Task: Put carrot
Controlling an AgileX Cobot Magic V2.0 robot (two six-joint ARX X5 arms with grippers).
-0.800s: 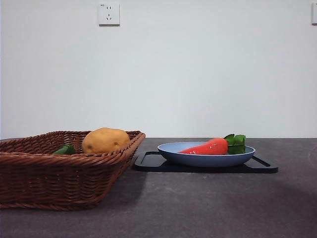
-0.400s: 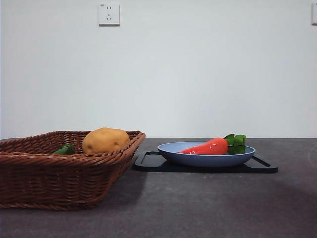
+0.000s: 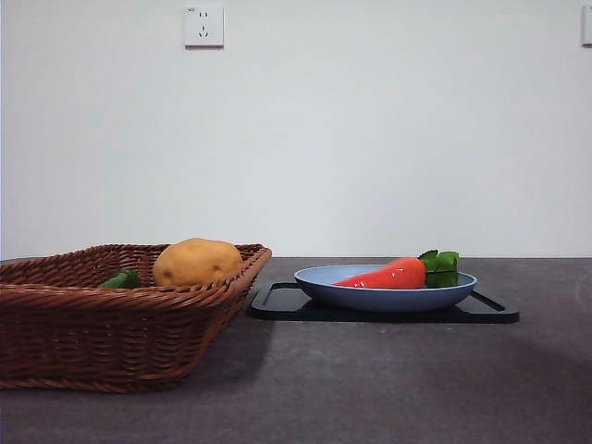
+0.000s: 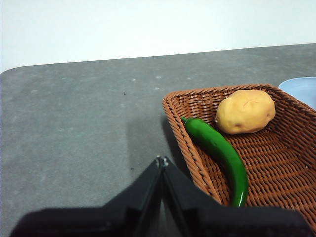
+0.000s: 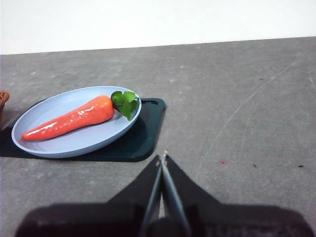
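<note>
The red-orange carrot [image 3: 389, 274] with green leaves lies in a light blue plate [image 3: 370, 296] on a black tray [image 3: 277, 305]. It also shows in the right wrist view [image 5: 69, 120], on the plate [image 5: 64, 143]. My right gripper [image 5: 162, 155] is shut and empty, a little way from the tray over bare table. My left gripper [image 4: 162, 160] is shut and empty, just outside the wicker basket's [image 4: 197, 163] rim. Neither arm shows in the front view.
The brown wicker basket [image 3: 92, 324] stands at the left and holds a tan potato [image 3: 196, 262] and a green pepper [image 3: 120, 278]. In the left wrist view the potato [image 4: 245, 111] and pepper [image 4: 219, 154] lie side by side. A wall socket [image 3: 203, 26] is behind.
</note>
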